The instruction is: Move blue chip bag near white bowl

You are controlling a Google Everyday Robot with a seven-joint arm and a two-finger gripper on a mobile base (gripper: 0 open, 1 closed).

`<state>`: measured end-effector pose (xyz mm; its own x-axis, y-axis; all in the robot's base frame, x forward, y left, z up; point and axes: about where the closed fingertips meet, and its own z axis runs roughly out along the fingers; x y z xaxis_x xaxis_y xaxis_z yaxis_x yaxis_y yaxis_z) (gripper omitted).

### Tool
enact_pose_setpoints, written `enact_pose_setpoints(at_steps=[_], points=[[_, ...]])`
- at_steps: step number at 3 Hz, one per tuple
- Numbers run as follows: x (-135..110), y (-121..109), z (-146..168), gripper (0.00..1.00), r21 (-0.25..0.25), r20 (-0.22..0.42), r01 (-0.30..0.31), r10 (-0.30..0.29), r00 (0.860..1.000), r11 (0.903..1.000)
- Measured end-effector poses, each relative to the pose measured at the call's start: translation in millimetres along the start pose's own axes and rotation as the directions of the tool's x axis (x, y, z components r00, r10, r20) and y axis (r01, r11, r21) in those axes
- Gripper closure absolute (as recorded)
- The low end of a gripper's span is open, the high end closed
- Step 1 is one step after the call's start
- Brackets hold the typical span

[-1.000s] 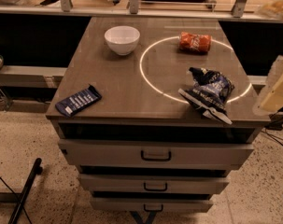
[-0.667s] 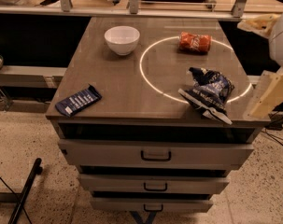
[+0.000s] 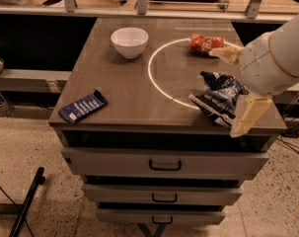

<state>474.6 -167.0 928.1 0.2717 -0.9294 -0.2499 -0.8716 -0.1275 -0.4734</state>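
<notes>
The blue chip bag (image 3: pixel 217 98), crumpled navy foil with white lettering, lies near the front right corner of the cabinet top (image 3: pixel 124 83). The white bowl (image 3: pixel 129 42) stands at the back left of the top, far from the bag. My gripper (image 3: pixel 224 93) reaches in from the right on a large white arm. It is open, with one pale finger (image 3: pixel 225 53) just behind the bag and the other (image 3: pixel 248 115) at the bag's front right. The bag rests on the top between them.
An orange-red can (image 3: pixel 205 43) lies at the back right. A flat dark blue packet with white stripes (image 3: pixel 83 106) lies at the front left corner. A white ring is marked on the top. Drawers (image 3: pixel 165 164) are below, and a shelf rail runs behind.
The arm has swung in from the right edge toward the blue chip bag, and its fingers now straddle it. The bag, bowl, can and packet have not moved.
</notes>
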Motion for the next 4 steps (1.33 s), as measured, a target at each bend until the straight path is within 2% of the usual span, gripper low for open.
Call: enact_pose_setpoints(at_steps=[1,2,3,4], points=[[4.0,5.7,39.0,0.00,-0.075,-0.027,0.036,-0.038,0.999,0.9965],[16.4,13.3,61.7,0.21,-0.140,-0.082,0.010,-0.022,0.996,0.9902],[23.5,15.4,65.4,0.44,-0.156,-0.109,-0.030,0.013,0.994,0.9872],[22.6,15.8,65.8,0.69,-0.157,-0.108,-0.029,0.012,0.994,0.9871]])
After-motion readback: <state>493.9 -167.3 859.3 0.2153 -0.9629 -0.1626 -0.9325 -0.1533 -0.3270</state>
